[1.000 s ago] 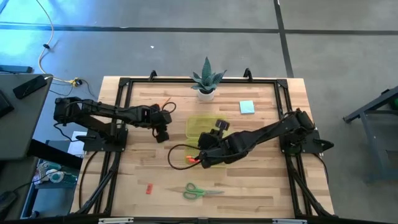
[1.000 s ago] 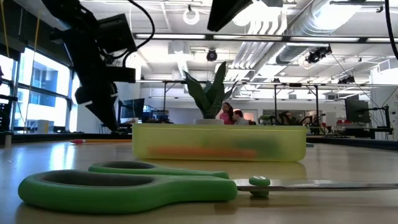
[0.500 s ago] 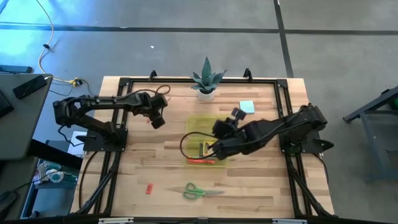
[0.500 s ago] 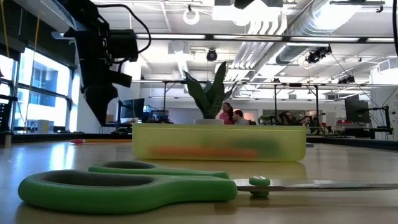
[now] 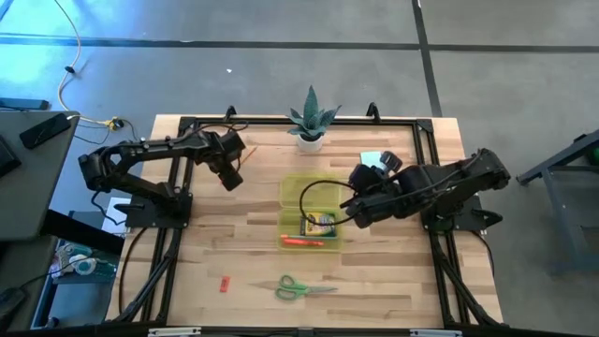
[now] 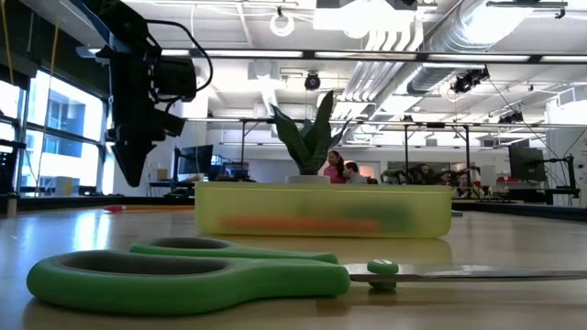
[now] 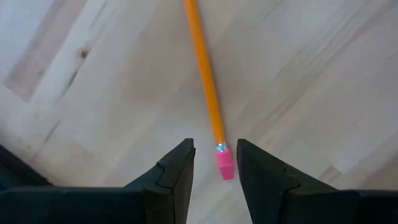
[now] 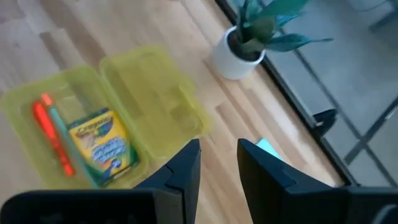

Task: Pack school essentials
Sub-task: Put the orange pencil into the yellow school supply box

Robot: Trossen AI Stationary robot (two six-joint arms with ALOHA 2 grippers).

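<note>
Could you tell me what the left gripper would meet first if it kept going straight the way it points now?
Most likely the orange pencil: the left gripper points down at the table, its open fingers straddling the pencil's pink eraser end. How far above it hangs is unclear.

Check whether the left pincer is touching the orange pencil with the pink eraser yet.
Apart. The left wrist view shows the left pincer open, and the orange pencil's pink eraser lying between its fingers with bare wood either side.

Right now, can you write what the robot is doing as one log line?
left pincer: open, over orange pencil | right pincer: empty, above table beside yellow-green case | scissors: unpacked
</note>
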